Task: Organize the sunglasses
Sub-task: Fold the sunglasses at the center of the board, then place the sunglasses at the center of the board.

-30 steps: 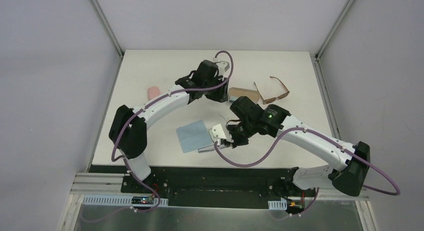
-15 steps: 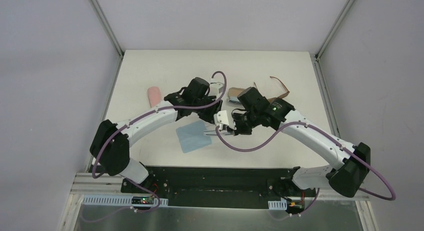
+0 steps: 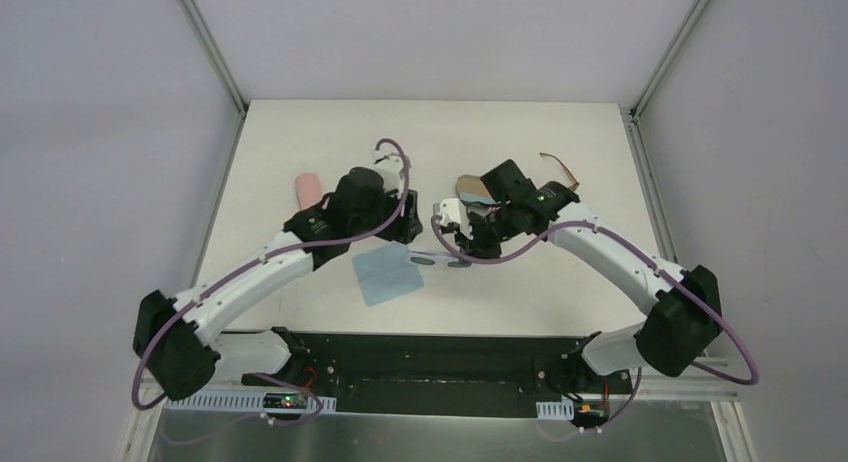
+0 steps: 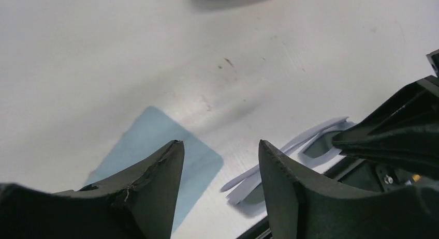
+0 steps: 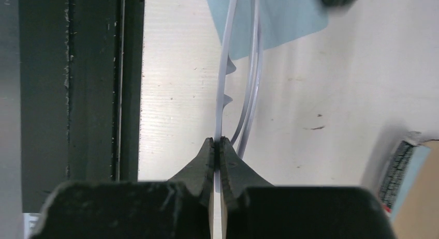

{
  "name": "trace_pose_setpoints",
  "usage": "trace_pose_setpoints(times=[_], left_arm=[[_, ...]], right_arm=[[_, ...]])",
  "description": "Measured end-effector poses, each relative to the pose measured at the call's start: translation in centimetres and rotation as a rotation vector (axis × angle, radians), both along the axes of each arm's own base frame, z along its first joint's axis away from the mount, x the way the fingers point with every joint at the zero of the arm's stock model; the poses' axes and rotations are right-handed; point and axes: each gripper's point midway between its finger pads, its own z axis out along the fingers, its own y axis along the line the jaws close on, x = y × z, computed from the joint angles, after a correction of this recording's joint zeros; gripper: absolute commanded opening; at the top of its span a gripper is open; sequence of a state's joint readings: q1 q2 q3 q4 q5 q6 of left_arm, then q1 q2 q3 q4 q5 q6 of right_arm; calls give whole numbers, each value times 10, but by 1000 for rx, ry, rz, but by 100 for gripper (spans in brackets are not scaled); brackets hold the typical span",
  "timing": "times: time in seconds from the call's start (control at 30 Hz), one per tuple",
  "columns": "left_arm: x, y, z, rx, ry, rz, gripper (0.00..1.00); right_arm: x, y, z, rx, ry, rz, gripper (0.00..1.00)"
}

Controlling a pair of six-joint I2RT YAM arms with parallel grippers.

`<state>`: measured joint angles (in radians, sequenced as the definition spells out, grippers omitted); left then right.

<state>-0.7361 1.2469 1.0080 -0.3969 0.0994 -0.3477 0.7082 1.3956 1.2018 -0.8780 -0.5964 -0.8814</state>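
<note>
1. Top external view: the right claw pinches the pale glasses, which sit low over the table, just right of the blue cloth. The left claw hangs just beside them, over the cloth's far edge. The brown glasses lie well apart at the far right, partly hidden by the right arm. We judge the step to be folding or handing over the pale pair, so we would go slowly and hold the frame level.
2. Left wrist view: the left claw stands wide and empty. The pale glasses lie ahead and to the right of its gap, not inside it, and the right claw's dark body meets their far end. We would shift right before closing, and close on the frame rather than on a lens.
3. Right wrist view: the right claw is clamped tight on the front frame of the pale glasses, which runs straight out from the claw towards the blue cloth. The hold is slim. We would avoid any twist, since the frame could bend or slip.
</note>
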Motion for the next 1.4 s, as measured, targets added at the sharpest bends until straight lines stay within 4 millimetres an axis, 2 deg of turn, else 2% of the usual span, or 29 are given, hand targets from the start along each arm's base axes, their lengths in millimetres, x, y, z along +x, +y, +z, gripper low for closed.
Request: trace_pose_setpoints(times=[0.1,0.2,0.3,0.37,0.43,0.53,0.7,0.87,1.07,1.17,1.23,1.4], left_arm=[[1,32,22,-15,-162,78,62],[-19,53,50,-77,-327,47,65],[-43,59,77,-127,-492,-59,71],[-52,55,83,-124,-568,-136,74],[-61,47,74,-78,-623,-240,74],[-66,37,49,13,-644,-353,72],[-59,29,22,114,-625,-423,71],[-59,29,30,84,-664,-407,71],[-62,36,38,29,-667,-340,72],[-59,38,37,19,-637,-296,72],[-57,38,33,21,-617,-277,72],[-55,37,26,22,-577,-261,72]], right_arm=[[-1,-8,-14,1,113,-20,0],[0,-21,-27,-7,247,-57,0],[-3,-33,-38,-17,404,-81,0],[-4,-37,-43,-18,499,-85,0],[-8,-39,-46,-20,588,-77,0],[-16,-39,-50,-30,696,-82,0],[-15,-40,-68,-65,818,-130,0],[-8,-49,-90,-102,913,-201,0],[6,-52,-107,-140,935,-274,17],[10,-52,-112,-157,927,-299,25],[14,-52,-115,-161,929,-316,35],[21,-54,-116,-152,931,-346,40]])
